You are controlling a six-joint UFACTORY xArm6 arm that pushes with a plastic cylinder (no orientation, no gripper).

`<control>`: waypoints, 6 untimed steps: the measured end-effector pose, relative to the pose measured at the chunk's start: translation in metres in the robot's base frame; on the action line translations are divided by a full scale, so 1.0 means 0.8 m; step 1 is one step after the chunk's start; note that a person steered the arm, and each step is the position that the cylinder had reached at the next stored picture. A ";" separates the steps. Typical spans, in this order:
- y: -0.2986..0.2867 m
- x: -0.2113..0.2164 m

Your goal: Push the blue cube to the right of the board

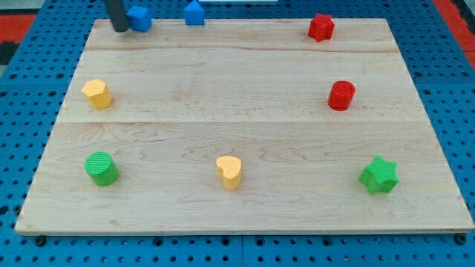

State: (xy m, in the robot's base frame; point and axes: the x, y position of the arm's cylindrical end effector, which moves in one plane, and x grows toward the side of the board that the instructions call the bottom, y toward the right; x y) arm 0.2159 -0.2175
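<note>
My tip point(119, 29) sits at the upper left of the frame, touching or just beside the left face of the blue plastic cube point(139, 18) at the top edge of the pale wooden worktop point(245, 141). No hand on this rig, only a rod, so nothing is grasped. Step in hand looks like the start of the rightward push.

A second blue block, house-shaped I think though partly cropped point(194, 12), stands near the cube in the push line. Next move: drive right along the top edge, steering the cube below that block, toward the red star-like block point(320, 27).
</note>
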 end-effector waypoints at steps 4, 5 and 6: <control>-0.057 0.081; 0.075 0.138; 0.206 0.215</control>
